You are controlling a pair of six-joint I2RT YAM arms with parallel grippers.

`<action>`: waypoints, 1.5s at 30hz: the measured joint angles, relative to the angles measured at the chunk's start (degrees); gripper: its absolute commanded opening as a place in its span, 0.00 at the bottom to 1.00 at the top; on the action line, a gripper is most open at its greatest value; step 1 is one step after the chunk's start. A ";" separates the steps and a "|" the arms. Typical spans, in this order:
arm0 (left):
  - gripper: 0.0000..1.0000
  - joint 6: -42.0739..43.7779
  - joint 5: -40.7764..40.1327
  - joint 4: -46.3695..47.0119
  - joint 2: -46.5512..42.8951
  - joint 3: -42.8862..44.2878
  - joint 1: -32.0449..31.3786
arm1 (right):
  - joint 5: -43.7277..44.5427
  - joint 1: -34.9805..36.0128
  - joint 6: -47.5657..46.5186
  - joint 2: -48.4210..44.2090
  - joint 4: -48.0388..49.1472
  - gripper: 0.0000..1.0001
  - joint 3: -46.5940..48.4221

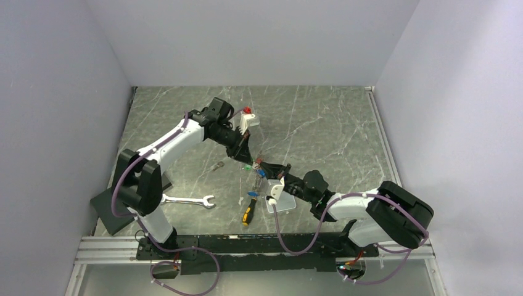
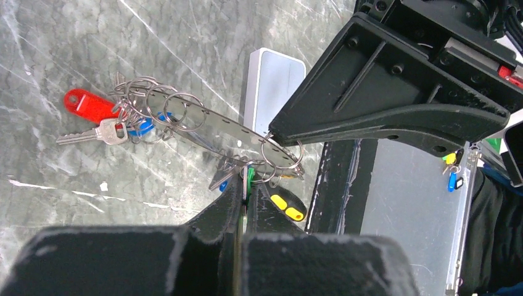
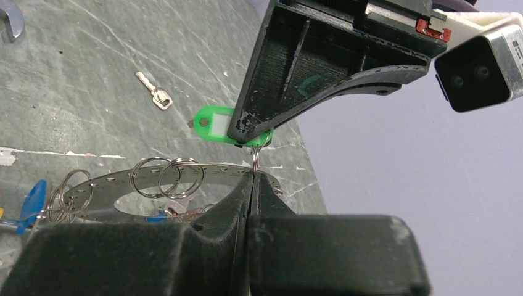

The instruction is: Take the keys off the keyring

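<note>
The keyring [image 2: 203, 120] is a flat perforated metal loop carrying several small split rings, held above the table. It also shows in the right wrist view [image 3: 117, 179]. My left gripper [image 2: 247, 182] is shut on a green-tagged key [image 3: 213, 123] that hangs from a split ring on the loop. My right gripper [image 3: 251, 179] is shut on the keyring's edge right beside that split ring. A red-tagged key [image 2: 86, 105] and a blue tag [image 2: 145, 128] hang at the loop's other end. In the top view the two grippers [image 1: 245, 155] [image 1: 264, 168] meet tip to tip.
One loose key [image 3: 154, 92] lies on the marble table [image 1: 327, 123]. A yellow-and-black screwdriver [image 1: 249, 211], a silver wrench [image 1: 188, 200] and a grey box [image 1: 284, 205] lie near the front. A black slab [image 1: 108, 213] sits at the front left.
</note>
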 measured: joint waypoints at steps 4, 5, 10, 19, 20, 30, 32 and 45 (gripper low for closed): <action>0.00 -0.02 -0.02 -1.88 1.14 1.75 -0.17 | -0.48 0.02 -1.27 0.02 0.04 0.00 -0.26; 0.00 0.07 -0.04 -2.58 1.44 2.34 -0.20 | -0.55 0.02 -1.57 0.02 0.09 0.00 -0.33; 0.00 0.96 -0.11 -5.90 2.32 4.74 -0.28 | -0.72 0.07 -3.28 0.00 0.22 0.00 -0.33; 0.00 3.04 -0.46 -11.72 2.40 7.15 -0.35 | -2.08 0.24 -7.32 -0.09 -0.37 0.00 -0.33; 0.00 3.21 -0.55 -12.22 2.40 7.32 -0.42 | -2.14 0.26 -7.82 -0.20 -0.55 0.00 -0.33; 0.00 5.20 -0.74 -16.33 2.40 9.20 -0.50 | -2.69 0.48 -10.88 -0.68 -2.60 0.00 0.44; 0.00 5.62 -0.72 -16.98 2.40 9.35 -0.50 | -2.64 0.55 -10.91 -0.68 -3.48 0.00 0.85; 0.00 7.08 -0.74 -20.35 2.40 10.82 -1.70 | -2.05 0.72 -10.43 -0.68 -5.99 0.00 2.38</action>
